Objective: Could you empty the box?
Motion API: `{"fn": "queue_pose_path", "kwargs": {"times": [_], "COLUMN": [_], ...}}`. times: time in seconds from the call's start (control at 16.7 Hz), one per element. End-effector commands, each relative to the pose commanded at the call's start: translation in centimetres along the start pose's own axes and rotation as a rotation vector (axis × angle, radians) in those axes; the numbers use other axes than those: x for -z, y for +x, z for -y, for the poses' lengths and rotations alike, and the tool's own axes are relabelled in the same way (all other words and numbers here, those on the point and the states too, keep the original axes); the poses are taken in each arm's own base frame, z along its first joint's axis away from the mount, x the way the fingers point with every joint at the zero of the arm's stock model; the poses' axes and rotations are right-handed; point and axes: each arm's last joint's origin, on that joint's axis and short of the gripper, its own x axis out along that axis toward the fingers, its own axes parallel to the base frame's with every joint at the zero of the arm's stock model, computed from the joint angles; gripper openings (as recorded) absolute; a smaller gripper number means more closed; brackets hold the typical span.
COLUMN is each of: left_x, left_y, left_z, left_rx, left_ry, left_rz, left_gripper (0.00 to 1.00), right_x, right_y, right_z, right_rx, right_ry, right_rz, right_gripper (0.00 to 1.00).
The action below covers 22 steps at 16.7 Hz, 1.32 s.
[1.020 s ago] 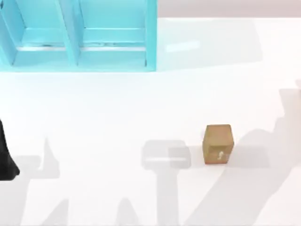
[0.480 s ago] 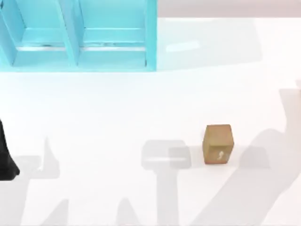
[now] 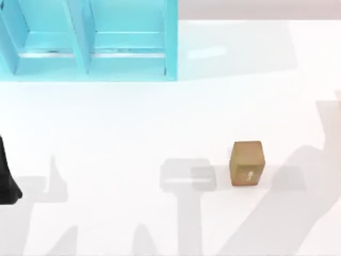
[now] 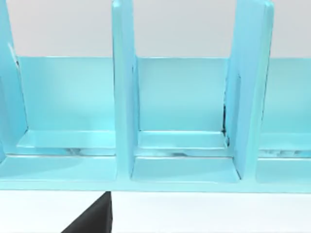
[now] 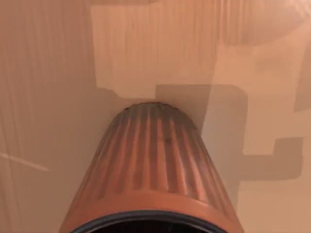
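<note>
Left arm [image 3: 6,178] is a black shape at the counter's left edge; can't tell its gripper state. Light-blue compartmented shelf unit [image 3: 90,42] stands at far left of the white counter [image 3: 133,122]. Small brown cardboard box [image 3: 247,163] sits right of centre, closed, apart from everything. Right wrist view: ribbed orange cylindrical bin [image 5: 155,170]; right gripper state can't tell.

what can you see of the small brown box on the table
The box is a small brown cube that looks like cardboard, with a plain top and a small white mark on the side facing the table's near edge. It looks closed and sits upright, flat on the white table, right of centre in the top view and well away from the blue shelf at the far left. Nothing touches it but the table.
</note>
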Motion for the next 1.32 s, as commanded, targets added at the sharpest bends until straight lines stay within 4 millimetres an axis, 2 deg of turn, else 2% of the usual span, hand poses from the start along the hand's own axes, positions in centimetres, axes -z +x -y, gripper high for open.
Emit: {"fn": "queue_pose_path", "kwargs": {"times": [0.24,0.84,1.02,1.32], "left_x": [0.0,0.0,0.0,0.0], "left_y": [0.0,0.0,0.0,0.0], "left_z": [0.0,0.0,0.0,0.0], "left_rx": [0.0,0.0,0.0,0.0], "left_ry": [0.0,0.0,0.0,0.0], "left_rz": [0.0,0.0,0.0,0.0], "left_gripper": [1.0,1.0,1.0,1.0], "right_x": [0.0,0.0,0.8,3.8], "right_y": [0.0,-0.1,-2.5,-9.1], "right_z": [0.0,0.0,1.1,2.9], "right_rx": [0.0,0.0,0.008,0.011], "right_ry": [0.0,0.003,0.067,0.212], "right_rz": [0.0,0.002,0.013,0.005], "right_gripper": [0.02,0.0,0.0,0.0]}}
